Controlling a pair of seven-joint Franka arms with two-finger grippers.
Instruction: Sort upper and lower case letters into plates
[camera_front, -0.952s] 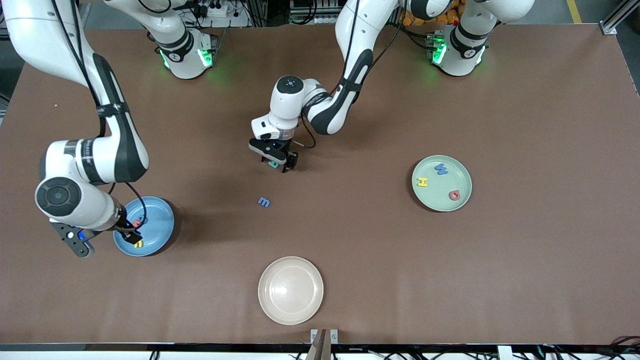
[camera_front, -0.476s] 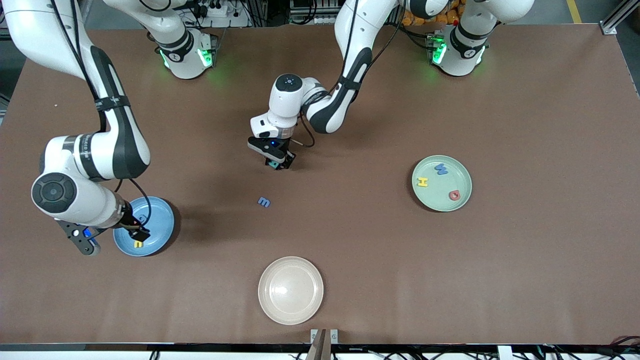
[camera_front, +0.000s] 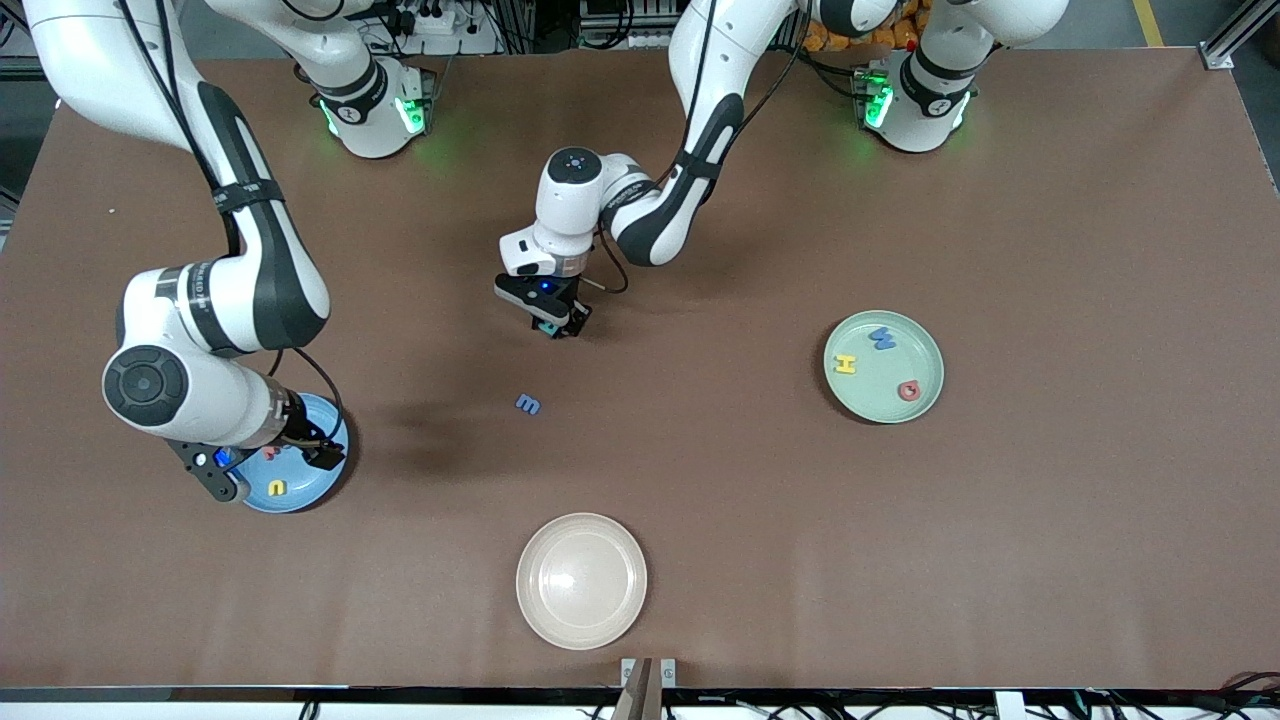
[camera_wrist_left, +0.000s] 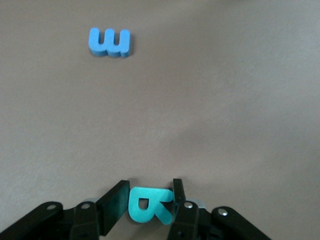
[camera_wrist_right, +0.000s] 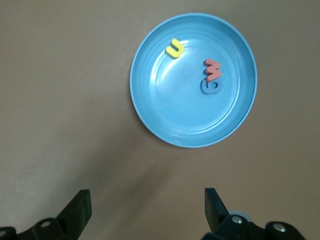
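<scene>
My left gripper (camera_front: 560, 326) is closing on a teal letter (camera_wrist_left: 148, 205) low over the table's middle, a finger on each side of it (camera_front: 547, 328). A blue letter m (camera_front: 528, 404) (camera_wrist_left: 109, 42) lies flat on the table nearer the front camera. My right gripper (camera_front: 320, 456) (camera_wrist_right: 146, 195) hangs open and empty over the edge of the blue plate (camera_front: 305, 488) (camera_wrist_right: 190, 142). That plate holds a yellow letter (camera_wrist_right: 175, 48), a red letter (camera_wrist_right: 213, 70) and a blue letter (camera_wrist_right: 211, 86). The pale green plate (camera_front: 885, 405) holds a blue letter (camera_front: 882, 338), a yellow letter (camera_front: 845, 364) and a red letter (camera_front: 908, 390).
A cream plate (camera_front: 581, 580) with nothing in it sits near the table's front edge, nearer the front camera than the blue m. The right arm's wrist and gripper hang over part of the blue plate.
The left gripper's fingers are closing on the teal letter. The right gripper has moved across the blue plate toward the table's middle, still open.
</scene>
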